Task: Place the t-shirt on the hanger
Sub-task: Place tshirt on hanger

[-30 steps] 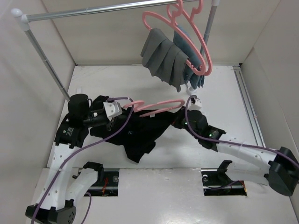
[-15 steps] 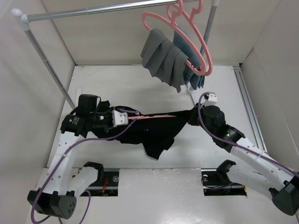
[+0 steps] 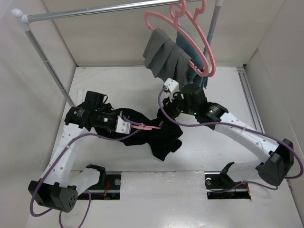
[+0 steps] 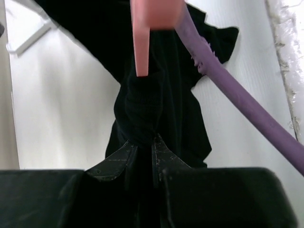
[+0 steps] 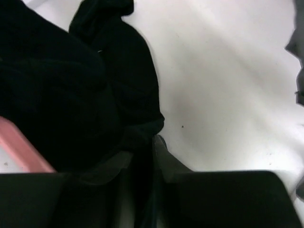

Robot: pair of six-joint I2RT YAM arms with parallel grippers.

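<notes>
Top view, t-shirt: the t-shirt [image 3: 154, 135] lay bunched in a dark heap on the white table [image 3: 109, 85], between the two arms and low in the middle.
Top view, hanger: a short pink length of the hanger [image 3: 146, 127] showed against the black cloth, the remainder covered.
Top view, left gripper: the left gripper [image 3: 134, 128] sat at the heap's left side, next to the pink bar; its opening could not be read here.
Top view, right gripper: the right gripper [image 3: 167, 119] pressed into the heap's upper right; fingers hidden by cloth.
Top view, background: a rail [image 3: 95, 10] carried other pink hangers with a grey garment [image 3: 166, 54].
Left wrist view, grip: the fingers [image 4: 116, 161] were drawn nearly together, pinching a black fold of the t-shirt [image 4: 161, 95].
Left wrist view, hanger: the hanger [image 4: 141, 42] hung blurred above the fold, a purple cable [image 4: 237, 95] crossing beside it.
Right wrist view, grip: the fingers [image 5: 164, 154] were slightly open around the t-shirt [image 5: 71, 85], cloth filling the slit.
Right wrist view, hanger: the hanger [image 5: 21, 149] poked out at lower left, under the fabric.
</notes>
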